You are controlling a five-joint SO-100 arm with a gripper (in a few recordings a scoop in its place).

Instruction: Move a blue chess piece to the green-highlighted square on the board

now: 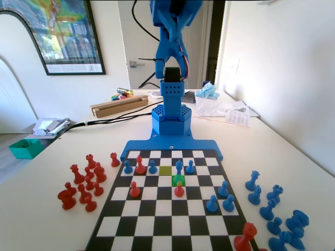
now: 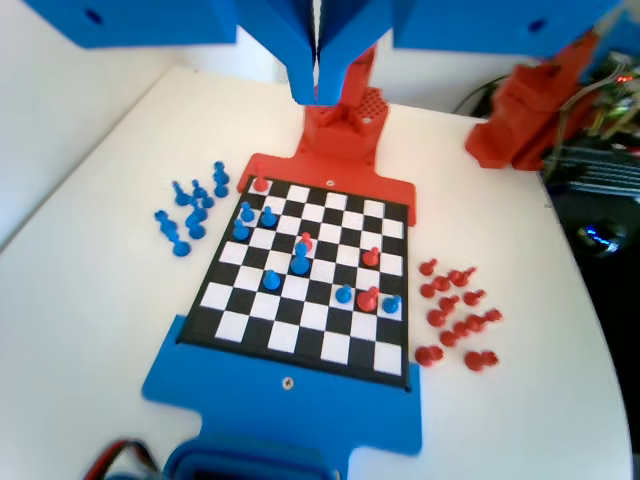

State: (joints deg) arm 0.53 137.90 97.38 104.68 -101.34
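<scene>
Tool (image 2: 316, 95) high above the board (image 1: 163, 209), jaws pressed together, nothing between them. Blue piece (image 1: 179, 167) upright near the board's middle, at the far edge of the green square (image 1: 174, 179), just right of the olive square (image 1: 166, 170) in the fixed view. Its base is already on the green, not on the square behind it.

Had the piece not yet been placed:
- Open the jaws wide before going down, not above the piece.
- Come straight down over the pointed top and close low on the slender body, so as not to tip it.
- Mind the red pawn (image 1: 179, 189) just in front of the green square and the blue pawn (image 1: 190, 167) just right of the piece; both are near enough to knock over.
- Lift clear, make only the short move needed, set down in the middle of the green, then release and rise straight up.
</scene>
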